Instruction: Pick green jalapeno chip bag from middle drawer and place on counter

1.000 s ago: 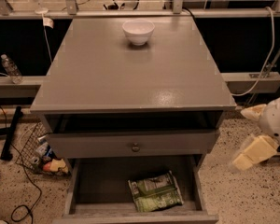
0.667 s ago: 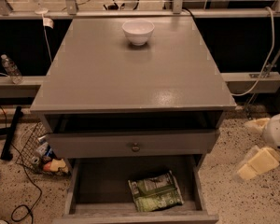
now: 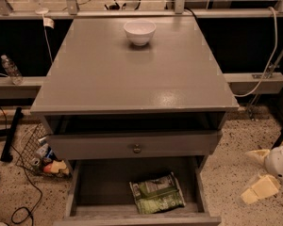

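While a wire basket (image 3: 40, 152) of clutter sits on the floor at the far left, the counter (image 3: 132, 79) carries a white bowl (image 3: 139, 31) near its back edge. Under the drawer front with the knob (image 3: 137, 149), the middle drawer (image 3: 85, 187) is pulled well out. The bag (image 3: 156, 193) lies flat on its floor, right of centre, near the front wall. Far right, low beside the cabinet and well apart from the bag, my gripper (image 3: 249, 175) hangs with its jaws apart, holding nothing.

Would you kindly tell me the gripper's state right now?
Gripper: jaws open, holding nothing, low at the right beside the middle drawer.
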### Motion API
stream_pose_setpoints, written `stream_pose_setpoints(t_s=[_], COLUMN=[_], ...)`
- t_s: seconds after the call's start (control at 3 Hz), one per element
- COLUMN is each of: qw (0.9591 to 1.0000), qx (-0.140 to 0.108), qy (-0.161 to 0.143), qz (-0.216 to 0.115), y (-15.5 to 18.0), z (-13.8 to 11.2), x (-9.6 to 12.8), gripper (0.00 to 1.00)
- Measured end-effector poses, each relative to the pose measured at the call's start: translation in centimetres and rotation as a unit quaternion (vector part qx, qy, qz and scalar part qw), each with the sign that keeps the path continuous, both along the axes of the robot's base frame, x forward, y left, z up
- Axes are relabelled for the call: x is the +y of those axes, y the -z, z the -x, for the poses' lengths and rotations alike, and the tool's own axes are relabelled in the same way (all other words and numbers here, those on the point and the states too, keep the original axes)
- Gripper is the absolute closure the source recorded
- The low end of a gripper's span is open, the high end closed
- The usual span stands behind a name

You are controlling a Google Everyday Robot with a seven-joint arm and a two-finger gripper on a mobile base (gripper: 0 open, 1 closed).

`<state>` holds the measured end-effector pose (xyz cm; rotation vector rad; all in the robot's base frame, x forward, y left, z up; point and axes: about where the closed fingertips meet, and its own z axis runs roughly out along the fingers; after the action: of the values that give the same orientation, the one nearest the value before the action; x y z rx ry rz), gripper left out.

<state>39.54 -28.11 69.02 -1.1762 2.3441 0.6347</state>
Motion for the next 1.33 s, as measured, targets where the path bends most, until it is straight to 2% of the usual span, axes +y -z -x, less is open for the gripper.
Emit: stream_pose_setpoints(t_s=[0.33,0.67,1.0,1.33], qw=[0.9997,0.9997,0.9993,0.9986], qx=[0.017,0.017,0.017,0.021], qy=[0.009,0.008,-0.009,-0.038], qz=[-0.017,-0.017,-0.031,-0.032], y=[5.0,5.0,8.6,13.4], z=[0.1,0.1,-0.5,-1.2], x=[1.2,1.2,3.0,6.1], gripper=[0.0,0.0,0.0,0.0])
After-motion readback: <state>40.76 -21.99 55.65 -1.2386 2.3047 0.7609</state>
